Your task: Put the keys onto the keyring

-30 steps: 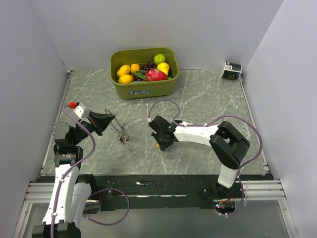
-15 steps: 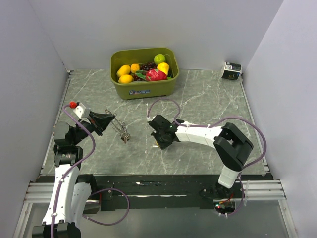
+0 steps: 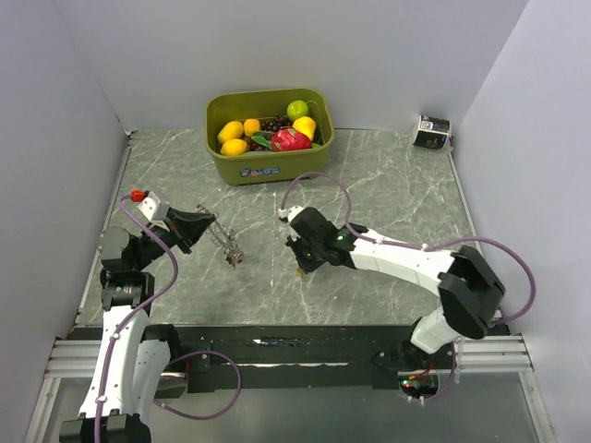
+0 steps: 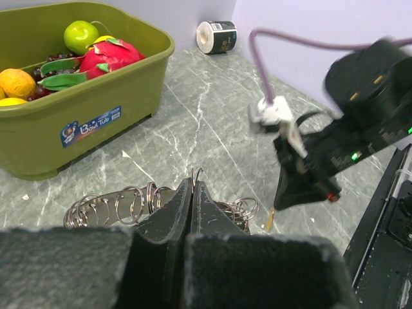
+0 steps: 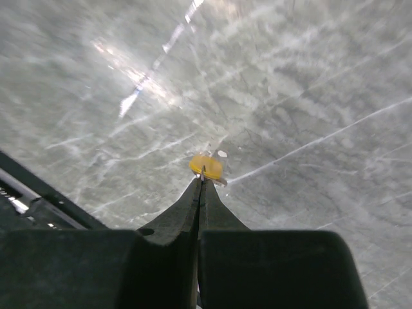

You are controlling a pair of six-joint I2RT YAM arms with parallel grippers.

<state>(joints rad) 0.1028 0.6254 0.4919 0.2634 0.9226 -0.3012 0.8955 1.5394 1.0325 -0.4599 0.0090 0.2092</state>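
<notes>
**Key pinched, ring not met yet**

Status: right jaws closed tight on the small metal key with the yellow plastic head [image 5: 206, 166]. The head pokes out past the tips, low over the grey marbled worktop [image 3: 388, 185]; can't tell if it touches. On the other side, left jaws clamped on the chain of silver wire keyrings [image 4: 122, 205], held up off the surface with the end rings dangling. Key and rings are well apart, nothing threaded. No other keys visible.

My read on doing this step well:
- Carry the key to the rings and hold the rings still as the fixture.
- Present the exposed head square to an end ring. The hole is too small to see here, so go slow.
- The rings hang loose and will swing: light contact, small moves.
- The pinch on the key is thin, so side load could twist it out.
</notes>
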